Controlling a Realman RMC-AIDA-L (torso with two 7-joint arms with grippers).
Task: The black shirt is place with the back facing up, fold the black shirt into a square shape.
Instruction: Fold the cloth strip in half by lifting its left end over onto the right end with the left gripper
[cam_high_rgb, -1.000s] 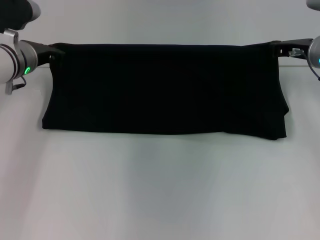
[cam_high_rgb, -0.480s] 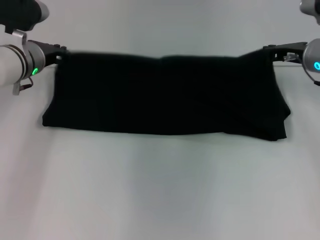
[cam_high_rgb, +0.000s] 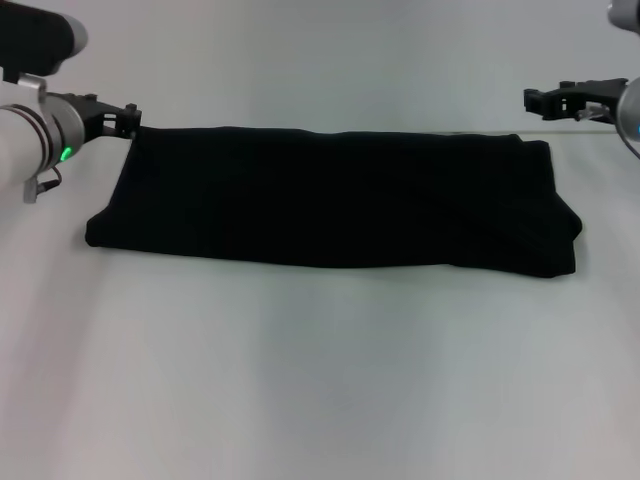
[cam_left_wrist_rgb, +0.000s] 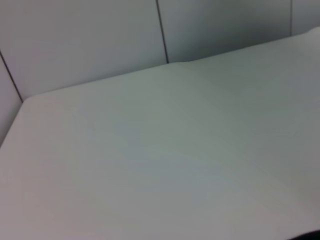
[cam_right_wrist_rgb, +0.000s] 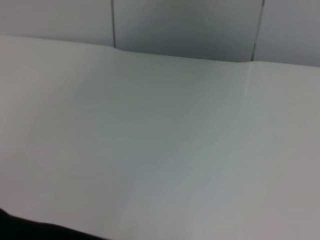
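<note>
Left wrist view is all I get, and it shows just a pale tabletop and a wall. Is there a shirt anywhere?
Observer: Yes. The head view shows the shirt lying on the table as a wide black band.
Operator: Where is the arm carrying my camera?
Observer: The left gripper is right at the shirt's far left corner.
Operator: And the other arm?
Observer: The right gripper is just beyond the far right corner, apart from the cloth.
</note>
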